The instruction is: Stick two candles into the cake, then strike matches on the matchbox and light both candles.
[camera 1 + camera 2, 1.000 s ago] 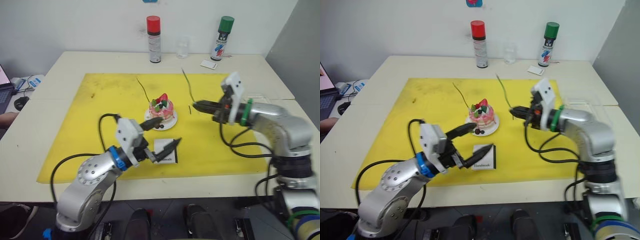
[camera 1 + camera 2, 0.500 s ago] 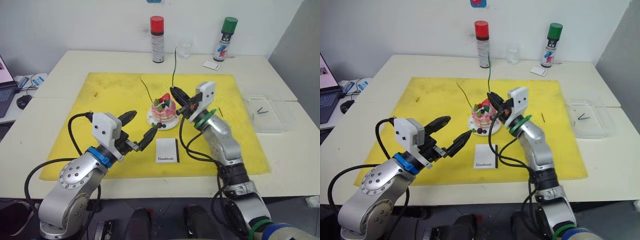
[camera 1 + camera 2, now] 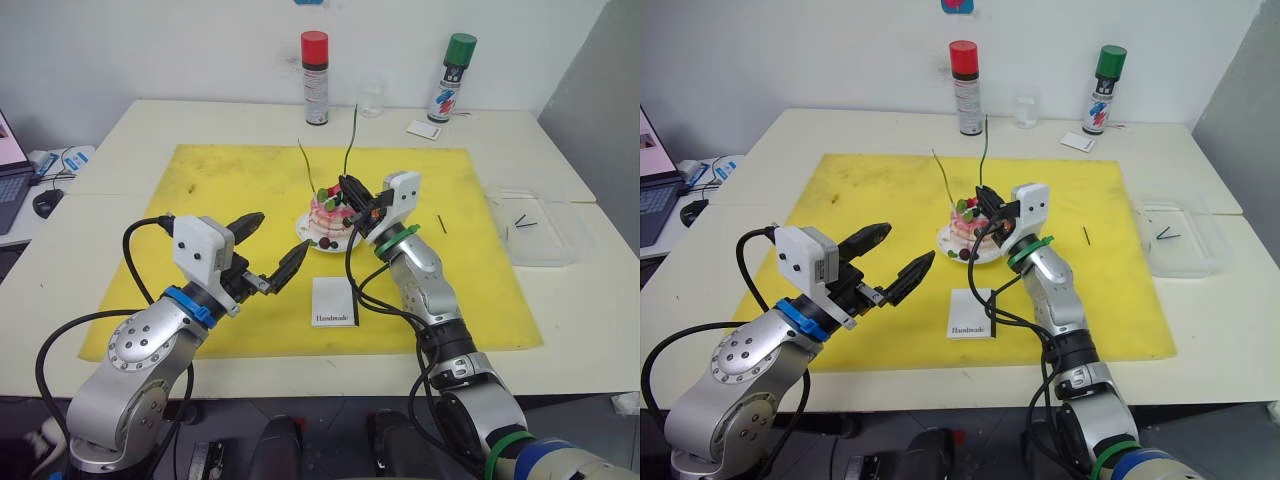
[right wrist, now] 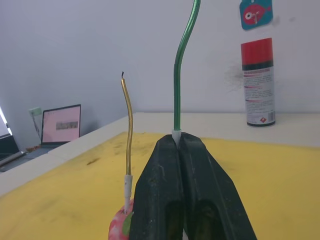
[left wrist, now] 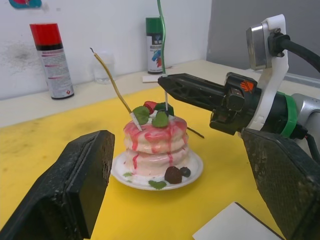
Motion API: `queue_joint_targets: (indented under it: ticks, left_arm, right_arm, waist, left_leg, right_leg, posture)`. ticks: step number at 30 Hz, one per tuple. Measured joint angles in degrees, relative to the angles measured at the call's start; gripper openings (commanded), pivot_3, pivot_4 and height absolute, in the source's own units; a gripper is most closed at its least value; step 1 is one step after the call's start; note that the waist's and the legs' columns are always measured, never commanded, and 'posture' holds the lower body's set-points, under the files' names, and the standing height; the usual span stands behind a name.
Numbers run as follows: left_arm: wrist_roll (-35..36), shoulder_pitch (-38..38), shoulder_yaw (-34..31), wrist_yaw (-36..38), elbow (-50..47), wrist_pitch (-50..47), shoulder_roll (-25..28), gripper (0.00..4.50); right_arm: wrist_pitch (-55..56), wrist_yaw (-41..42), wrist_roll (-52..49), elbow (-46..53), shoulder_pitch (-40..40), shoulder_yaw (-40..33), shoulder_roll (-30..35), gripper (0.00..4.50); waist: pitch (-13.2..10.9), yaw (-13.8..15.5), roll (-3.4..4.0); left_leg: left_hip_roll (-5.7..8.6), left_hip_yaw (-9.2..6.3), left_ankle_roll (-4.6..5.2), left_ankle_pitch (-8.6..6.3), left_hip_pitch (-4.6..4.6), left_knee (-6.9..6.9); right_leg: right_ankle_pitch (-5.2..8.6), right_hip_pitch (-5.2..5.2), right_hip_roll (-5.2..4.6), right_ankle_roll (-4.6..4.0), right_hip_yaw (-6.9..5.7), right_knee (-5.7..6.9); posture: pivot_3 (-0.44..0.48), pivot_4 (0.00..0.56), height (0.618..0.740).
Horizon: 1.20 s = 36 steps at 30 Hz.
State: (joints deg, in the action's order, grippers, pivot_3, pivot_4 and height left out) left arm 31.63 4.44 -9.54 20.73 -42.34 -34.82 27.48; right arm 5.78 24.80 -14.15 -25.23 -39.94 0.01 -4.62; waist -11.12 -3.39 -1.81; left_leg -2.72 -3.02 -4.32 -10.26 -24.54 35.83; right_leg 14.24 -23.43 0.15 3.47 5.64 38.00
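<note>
My left gripper [image 3: 266, 248] hangs over the yellow mat [image 3: 200, 200] on the desk [image 3: 110, 150], its two black fingers spread wide and holding nothing; it points toward the cake [image 3: 328, 214], which sits a little beyond and to the right of the fingertips, apart from them. Just to the right of that gripper and nearer to me, the matchbox [image 3: 334, 300] lies flat on the mat, in front of the cake's white plate [image 3: 306, 236] and not touching it. One candle [image 3: 309, 170] already stands in the top of the cake, leaning slightly left, its pale foot planted among the fruit. Right beside it, my right gripper [image 3: 347, 186] reaches in from the right at cake-top height, fingers pressed together on the pale base of the second candle [image 3: 352, 135], whose green stem rises nearly upright from the fingertips; from my left wrist view the foot of this candle comes down just at the strawberry on top, though I cannot tell whether it has entered the cake. Further right on the mat one match [image 3: 441, 224] lies alone, well clear of both grippers. Past the mat's right edge, a clear tray [image 3: 535, 245] holds a couple more matches [image 3: 524, 220]. Along the back of the desk stand a red-capped spray can [image 3: 314, 65], a clear glass [image 3: 371, 98], a green-capped spray can [image 3: 448, 64] and a small white card [image 3: 420, 129].
</note>
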Motion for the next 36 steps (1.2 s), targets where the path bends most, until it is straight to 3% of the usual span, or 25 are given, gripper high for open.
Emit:
queue_joint_targets:
  ticks: [15,36]
  left_arm:
    - [1.21,0.3,-0.02,0.04,0.01,-0.06,1.13,4.5]
    - [3.1,0.84,-0.02,-0.09,0.06,-1.14,2.23,4.5]
  right_arm:
    - [-5.5,0.28,-2.32,6.06,1.27,0.56,-0.34,0.03]
    - [-1.04,-0.09,-0.93,-1.64,0.39,-0.75,0.64,0.03]
  waist:
    - [-0.01,-0.01,0.01]
    - [-0.01,-0.06,0.02]
  left_leg:
    - [0.0,0.0,0.0,0.0,0.0,-0.03]
    - [0.0,0.01,0.0,0.0,-0.01,-0.1]
  right_leg:
    - [0.03,-0.03,0.0,-0.04,0.0,-0.01]
    - [0.04,-0.07,0.0,-0.07,0.0,-0.02]
  posture:
    - [0.0,0.15,0.74]
    - [0.0,0.15,0.74]
